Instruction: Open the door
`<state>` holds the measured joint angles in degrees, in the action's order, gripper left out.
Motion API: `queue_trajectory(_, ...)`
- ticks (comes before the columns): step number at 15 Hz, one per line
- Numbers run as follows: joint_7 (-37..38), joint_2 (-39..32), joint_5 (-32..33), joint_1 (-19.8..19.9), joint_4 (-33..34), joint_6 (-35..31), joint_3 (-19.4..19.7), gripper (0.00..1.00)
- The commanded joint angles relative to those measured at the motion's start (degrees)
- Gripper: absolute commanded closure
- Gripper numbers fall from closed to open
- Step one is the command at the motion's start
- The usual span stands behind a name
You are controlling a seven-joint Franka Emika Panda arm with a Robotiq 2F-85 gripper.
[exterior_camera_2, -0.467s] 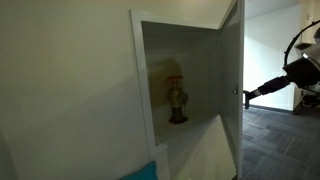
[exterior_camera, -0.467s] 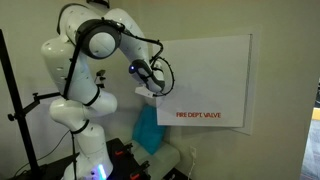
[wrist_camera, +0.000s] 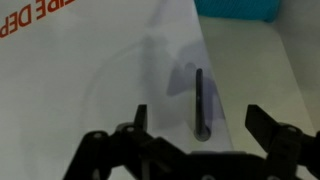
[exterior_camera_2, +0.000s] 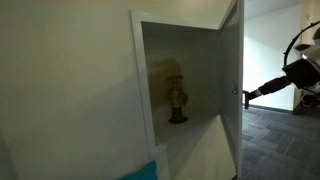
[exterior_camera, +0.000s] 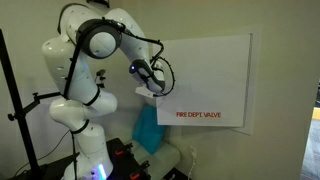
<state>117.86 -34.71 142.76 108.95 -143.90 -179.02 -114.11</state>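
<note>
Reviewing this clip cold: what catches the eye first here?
The white door with red FIRE DEPT VALVE lettering, the gripper at its edge. In an exterior view it stands swung open, showing a brass-coloured valve in the recess. In the wrist view, the dark latch shows between the open fingers.

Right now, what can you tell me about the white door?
The door is a big flat white panel, smooth like painted metal, with red FIRE DEPT VALVE letters low down and a thin dark latch near its edge. It stands swung open. The robot's open hand is at the latch side.
</note>
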Motion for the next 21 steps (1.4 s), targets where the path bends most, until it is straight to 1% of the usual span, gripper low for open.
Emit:
queue_trajectory(1,-1.62,7.92,-11.46,10.81,0.17,-6.68,-11.46,0.0)
queue_trajectory(3,-1.92,7.18,-10.42,10.12,0.22,-6.2,-11.45,0.0)
queue_trajectory(7,-1.9,-1.11,-3.03,6.85,-0.17,-5.48,-10.96,0.0)
queue_trajectory(8,-2.88,-2.23,-3.14,6.36,0.2,-7.47,-12.12,0.0)
queue_trajectory(10,-2.18,0.04,-5.29,7.18,3.49,-14.24,-18.43,0.0)
queue_trajectory(12,0.7,3.26,-8.15,7.86,7.78,-18.95,-25.39,0.0)
queue_trajectory(13,2.04,4.41,-9.42,8.12,9.47,-20.19,-28.07,0.0)
queue_trajectory(15,5.54,6.67,-10.81,10.53,12.36,-22.04,-33.78,0.0)
queue_trajectory(16,8.27,6.96,-9.78,9.1,12.07,-19.0,-35.28,0.0)
queue_trajectory(17,10.94,9.39,-9.46,11.49,13.42,-18.98,-38.78,0.0)
queue_trajectory(18,13.82,12.21,-8.78,15.52,14.77,-18.86,-43.12,0.0)
queue_trajectory(19,13.94,15.63,-5.61,9.74,17.61,-18.0,-35.72,0.0)
queue_trajectory(20,15.6,17.83,-3.98,11.35,18.74,-17.83,-36.75,0.0)
queue_trajectory(21,17.02,21.17,-2.57,11.82,20.83,-18.51,-36.21,0.0)
